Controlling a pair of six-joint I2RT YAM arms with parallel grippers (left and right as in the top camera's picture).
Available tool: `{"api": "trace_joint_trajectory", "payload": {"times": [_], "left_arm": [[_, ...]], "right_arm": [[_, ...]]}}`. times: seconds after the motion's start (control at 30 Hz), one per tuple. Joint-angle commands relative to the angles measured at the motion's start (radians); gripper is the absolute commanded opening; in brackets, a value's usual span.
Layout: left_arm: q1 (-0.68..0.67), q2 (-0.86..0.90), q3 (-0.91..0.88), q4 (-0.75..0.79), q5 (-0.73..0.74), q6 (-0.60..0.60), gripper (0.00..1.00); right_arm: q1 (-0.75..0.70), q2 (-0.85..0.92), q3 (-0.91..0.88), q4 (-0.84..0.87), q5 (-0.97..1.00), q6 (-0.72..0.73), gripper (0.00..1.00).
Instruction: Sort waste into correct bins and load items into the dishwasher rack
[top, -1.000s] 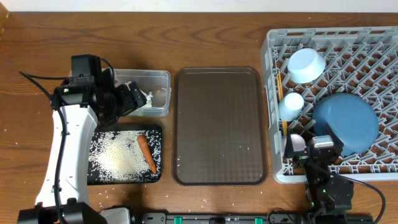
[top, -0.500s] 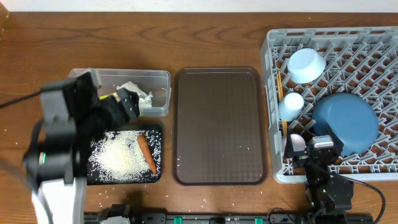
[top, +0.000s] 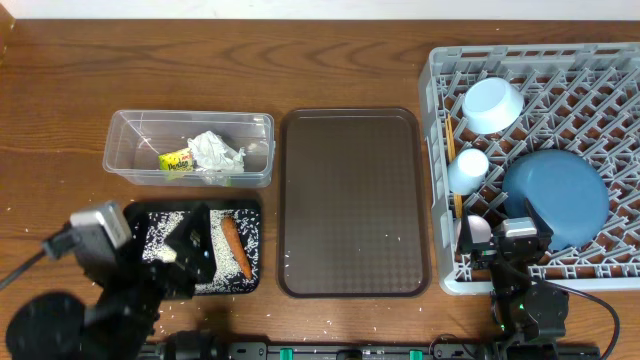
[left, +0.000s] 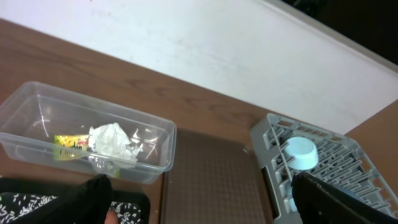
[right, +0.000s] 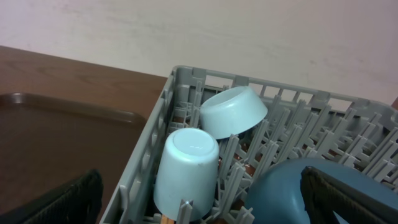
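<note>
Grey dishwasher rack (top: 436, 150) sits at the right end of the table, with the brown serving tray (top: 352, 200) bare beside it at centre. In the rack, the dark-blue plate (top: 555, 198) leans among the pegs on the near right.

Clear tub (top: 125, 150) is far left and the black tray (top: 258, 215) is just in front of it.

Left gripper (left: 199, 183) hangs over the black tray's near edge, jaws spread wide, nothing in them. Right gripper (right: 200, 177) is at the rack's near left corner, jaws also fully apart and empty.

Light-blue bowl (top: 492, 103) is tipped on its side in the rack's far left. The small light-blue cup (top: 467, 170) is upside down, just nearer than the bowl.

Thin wooden strips along the rack's left wall are probably the chopsticks (top: 457, 205), mostly hidden.

Crumpled tissue (top: 215, 153) and yellow-green wrapper (top: 176, 161) lie touching in the tub. Carrot (top: 236, 247) lies in the black tray on a spread of rice (top: 215, 235). A few grains are loose on the table.
</note>
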Motion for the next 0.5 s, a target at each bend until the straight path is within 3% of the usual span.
{"api": "trace_joint_trajectory", "payload": {"times": [0.0,0.47], "left_arm": [[-0.003,-0.023,0.003,0.000,-0.010,0.010,0.94],[-0.016,-0.182,-0.022,-0.010,-0.009,0.010,0.94]], "right_arm": [[0.011,-0.007,-0.002,-0.003,0.006,-0.014,0.99],[0.011,-0.007,-0.002,-0.003,0.006,-0.014,0.99]]}}
